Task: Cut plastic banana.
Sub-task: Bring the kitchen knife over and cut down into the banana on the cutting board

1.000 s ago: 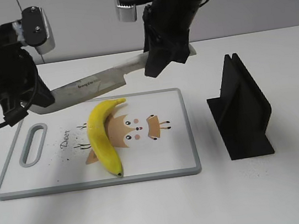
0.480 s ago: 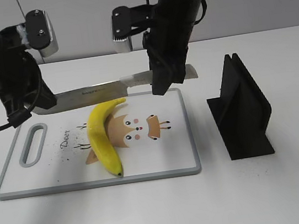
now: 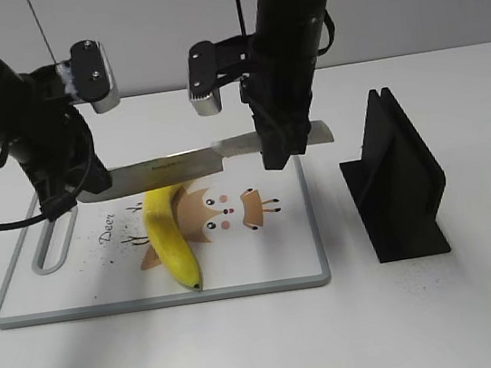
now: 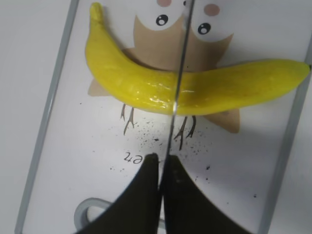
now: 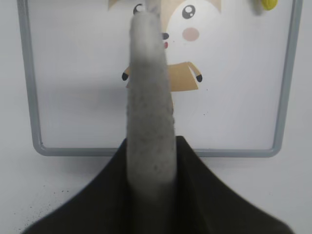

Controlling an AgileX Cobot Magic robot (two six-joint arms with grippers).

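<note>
The yellow plastic banana [image 3: 169, 240] lies on the white cutting board [image 3: 152, 302], dark tip toward the front. A long knife [image 3: 163, 171] is held level just above it, and the blade hides the stem end in the exterior view. My left gripper [image 3: 90, 186] is shut on the blade's tip. My right gripper [image 3: 281, 142] is shut on the grey handle. In the left wrist view the blade [image 4: 179, 73] shows edge-on, crossing the middle of the banana [image 4: 122, 73] ahead of my gripper [image 4: 162, 162]. The right wrist view shows the handle [image 5: 148, 97] between the jaws [image 5: 150, 142]. I cannot tell whether the blade touches the banana.
A black knife stand [image 3: 398, 183] stands on the white table right of the board. The board has a grey rim [image 5: 156, 152], a handle slot [image 3: 52, 237] at its left end and a cartoon print [image 3: 231, 212] in the middle.
Both arms have brought the knife down and toward the front. It has levelled out and now sits over the banana's middle.
</note>
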